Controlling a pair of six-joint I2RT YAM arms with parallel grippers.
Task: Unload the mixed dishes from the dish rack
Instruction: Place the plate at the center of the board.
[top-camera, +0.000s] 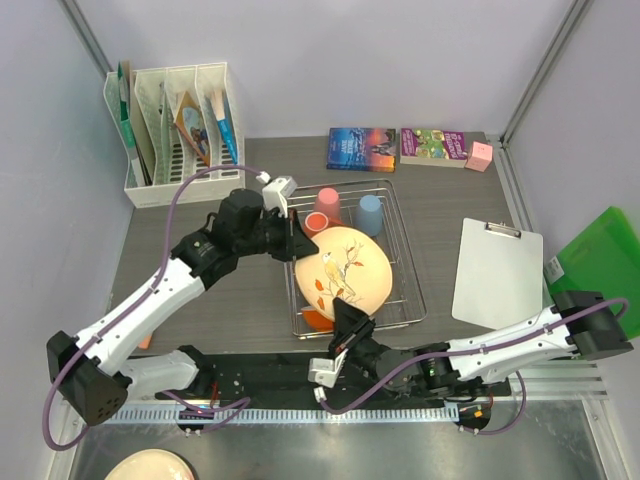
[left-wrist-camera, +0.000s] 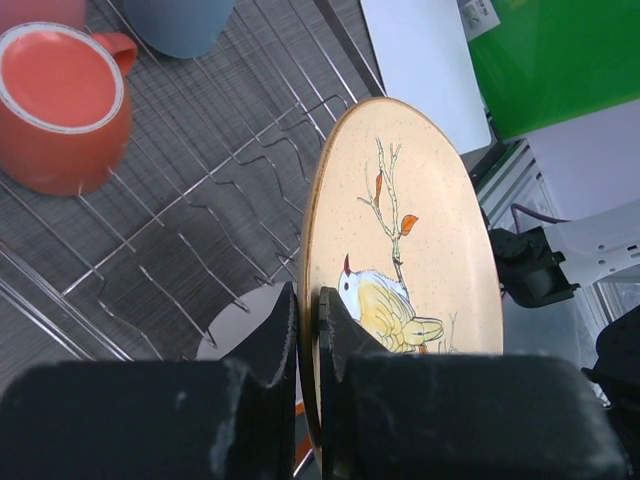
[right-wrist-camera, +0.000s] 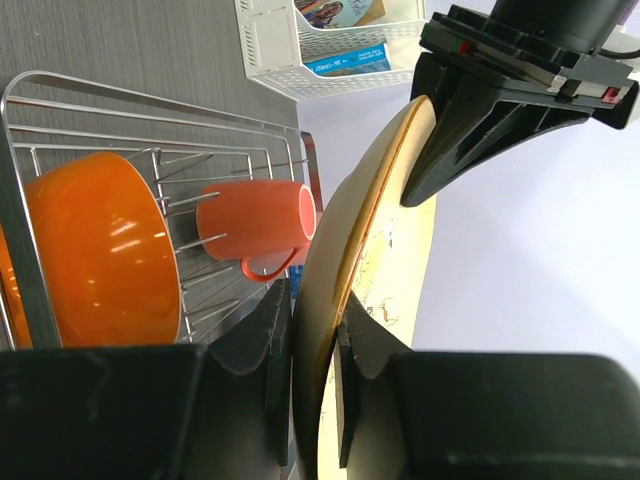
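The cream floral plate with a bird design is held up in the air above the silver wire dish rack by both grippers. My left gripper is shut on its far left rim, seen in the left wrist view. My right gripper is shut on its near rim, seen in the right wrist view. The orange mug, pink cup and light blue cup stand at the rack's far end. The orange bowl sits at the rack's near left corner, mostly hidden by the plate in the top view.
A white file organiser stands at the back left. Two books and a pink block lie behind the rack. A white clipboard and a green folder lie to the right. Another plate lies at the bottom left.
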